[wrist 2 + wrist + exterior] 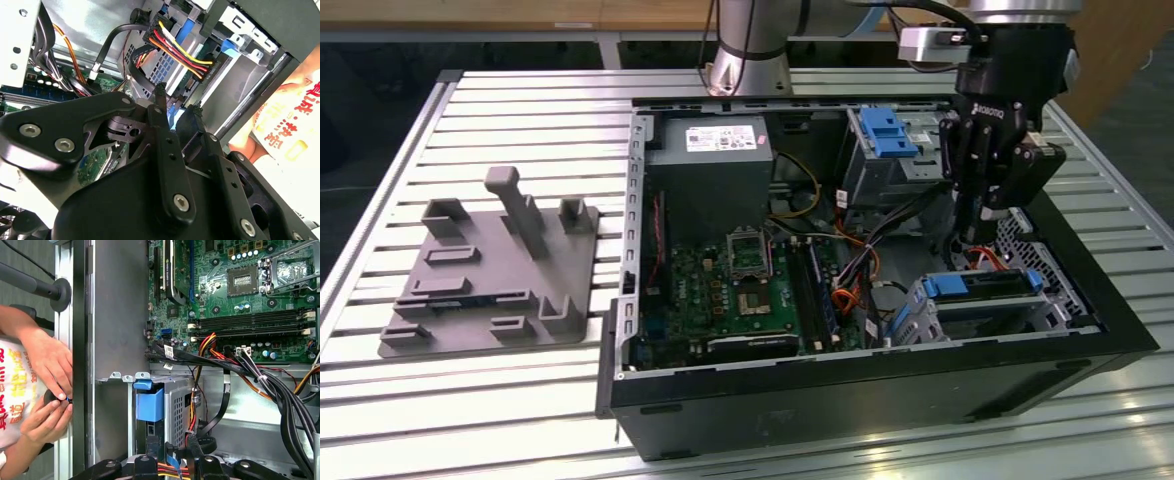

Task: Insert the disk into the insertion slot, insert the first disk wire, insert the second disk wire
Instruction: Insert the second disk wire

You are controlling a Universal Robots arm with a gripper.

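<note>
Silver disk (994, 290) in insertion slot (176, 407); coloured wire (177, 50) seemingly plugged — hand (178, 102) at blue wire (171, 460), grip cannot be told. Wire step; calls for square alignment.

Tight pocket around the gripper (982, 232): tall cage (887, 150) one side, case wall (1121, 318) the other, drive cage (987, 297) right below. Loose cables (894, 225) crowd the gap toward the motherboard (734, 290). Open room above that.
</note>
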